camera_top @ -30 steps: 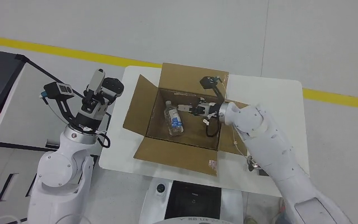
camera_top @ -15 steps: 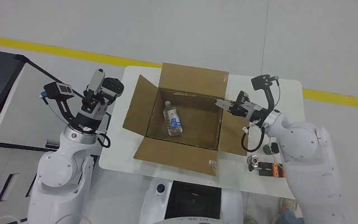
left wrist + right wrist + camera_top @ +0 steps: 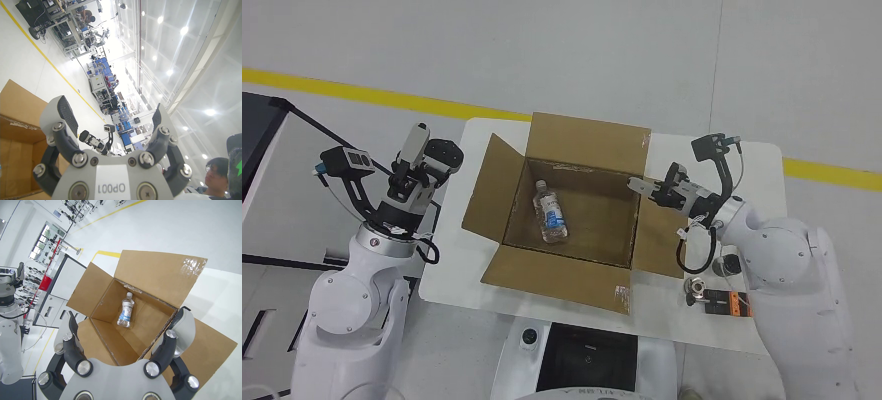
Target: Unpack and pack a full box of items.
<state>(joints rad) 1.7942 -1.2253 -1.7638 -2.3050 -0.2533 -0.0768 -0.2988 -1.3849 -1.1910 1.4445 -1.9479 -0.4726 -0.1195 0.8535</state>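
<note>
Right gripper (image 3: 640,184) hung empty, jaws wide, over the right wall of the box (image 3: 492,195). Left gripper (image 3: 110,106), also wide and empty, sat by the left edge of the table (image 3: 742,165), pointed upward. One clear bottle (image 3: 553,212) lay on its side on the box floor. Judgement: packing, first item put in, though it could equally be the last item left to unpack. Next move calls for my right arm to pull back to the right of the box, away from the bottle, leaving it on the box floor.
</note>
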